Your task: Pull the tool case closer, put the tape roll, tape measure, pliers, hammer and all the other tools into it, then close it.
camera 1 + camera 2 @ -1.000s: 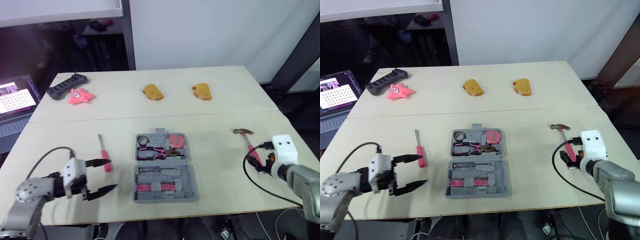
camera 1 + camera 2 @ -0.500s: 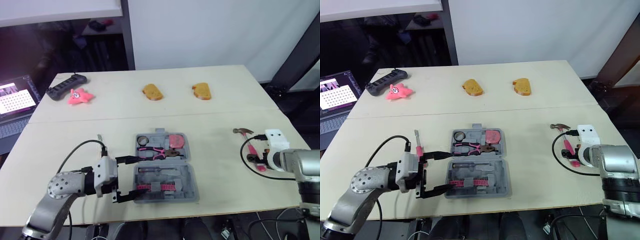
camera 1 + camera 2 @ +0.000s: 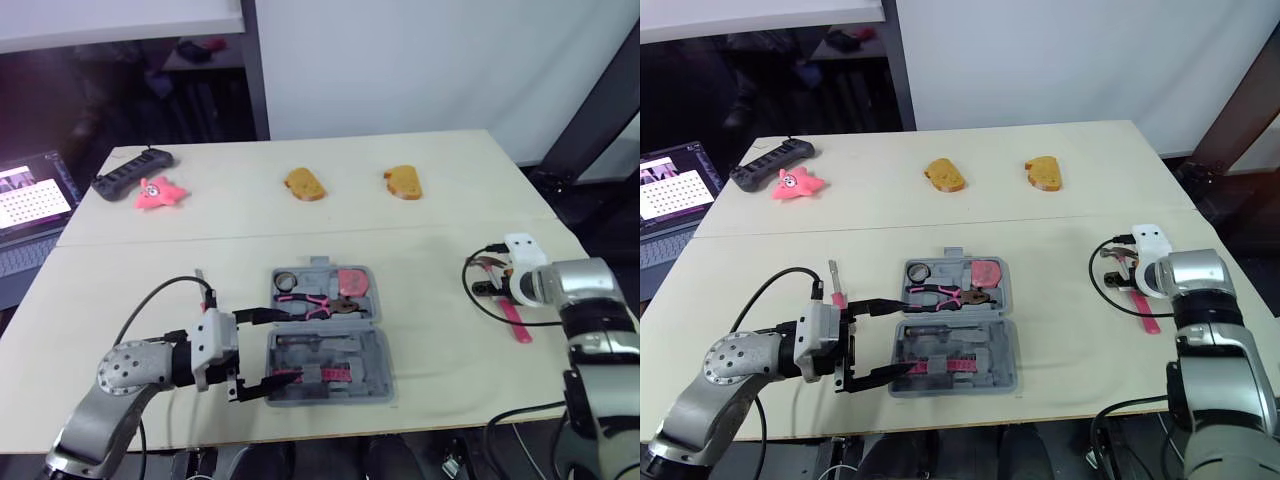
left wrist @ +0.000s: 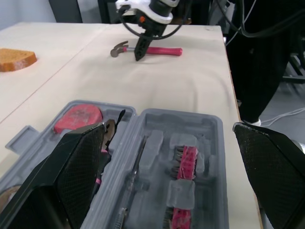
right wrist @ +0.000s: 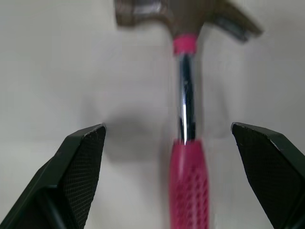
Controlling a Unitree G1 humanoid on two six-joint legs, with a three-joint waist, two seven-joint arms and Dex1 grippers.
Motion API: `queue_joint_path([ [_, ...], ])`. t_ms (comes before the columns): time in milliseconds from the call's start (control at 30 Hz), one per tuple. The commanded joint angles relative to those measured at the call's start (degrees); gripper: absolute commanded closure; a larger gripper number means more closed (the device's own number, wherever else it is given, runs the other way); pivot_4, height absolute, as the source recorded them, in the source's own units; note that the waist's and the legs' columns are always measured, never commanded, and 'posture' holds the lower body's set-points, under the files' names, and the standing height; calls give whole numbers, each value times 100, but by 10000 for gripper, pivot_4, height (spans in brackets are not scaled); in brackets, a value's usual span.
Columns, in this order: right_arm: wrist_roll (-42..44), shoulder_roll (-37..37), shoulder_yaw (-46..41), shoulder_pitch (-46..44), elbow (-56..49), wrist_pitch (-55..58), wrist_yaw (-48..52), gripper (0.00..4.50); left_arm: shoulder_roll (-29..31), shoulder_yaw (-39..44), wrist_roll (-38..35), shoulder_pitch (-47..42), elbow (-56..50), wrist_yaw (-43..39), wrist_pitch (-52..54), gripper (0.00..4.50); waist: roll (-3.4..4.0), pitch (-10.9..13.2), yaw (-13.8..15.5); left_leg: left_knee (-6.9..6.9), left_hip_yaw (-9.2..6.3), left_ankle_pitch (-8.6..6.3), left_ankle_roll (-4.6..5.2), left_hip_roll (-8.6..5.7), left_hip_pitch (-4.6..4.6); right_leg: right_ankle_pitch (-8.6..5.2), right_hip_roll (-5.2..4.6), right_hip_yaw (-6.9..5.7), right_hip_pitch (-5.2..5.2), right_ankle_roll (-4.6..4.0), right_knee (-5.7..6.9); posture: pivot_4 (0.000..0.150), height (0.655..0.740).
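Head-heavy, stiff hammer (image 5: 185, 119): released right pincer (image 5: 167, 128) should grip the pink handle (image 5: 188, 191) near the head; left pincer (image 4: 168, 126) released

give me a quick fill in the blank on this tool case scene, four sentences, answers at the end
1. The tool case lies ___, its two halves spread flat.
2. The right hand hovers, fingers apart, over the ___.
3. The pliers sit ___ the tool case.
4. The left hand, fingers apart, is at the tool case's ___ edge, by the robot's own sides.

Missing words: open; hammer; inside; left
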Motion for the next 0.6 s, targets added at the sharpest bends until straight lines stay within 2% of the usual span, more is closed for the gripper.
queue_joint_path([
  [33,-229,71,52,-277,681,-520,-15,477,7,14,-69,8,-171,57,-36,0,-1,0,-1,0,0,0,0,0,1,0,1,0,0,0,0,1500,7400],
  [133,-327,93,70,-413,1017,-741,5,477,9,16,-71,3,-177,68,-35,0,-1,-1,7,0,-1,0,0,0,0,0,1,0,1,0,0,1500,7400],
  [233,-336,154,26,-511,1293,-874,105,8902,12,25,-61,54,-227,111,-23,0,-1,-1,4,1,-2,0,0,0,1,1,1,1,3,0,0,1500,7400],
  [467,-346,133,-28,-547,1284,-764,240,43276,30,3,-57,19,-180,124,-27,0,-2,-2,25,1,-5,0,0,-1,1,1,1,1,4,0,0,1500,7400],
  [500,-338,123,-43,-540,1228,-709,251,44670,24,-7,-56,-4,-163,124,-22,0,-2,-2,26,1,-5,0,0,-1,1,1,1,1,5,0,0,1500,7400],
  [600,-330,94,-57,-490,1001,-557,282,44670,9,-30,-57,-81,-121,120,-6,0,0,-1,29,1,-7,0,0,-1,0,1,1,0,4,0,0,1500,7400],
])
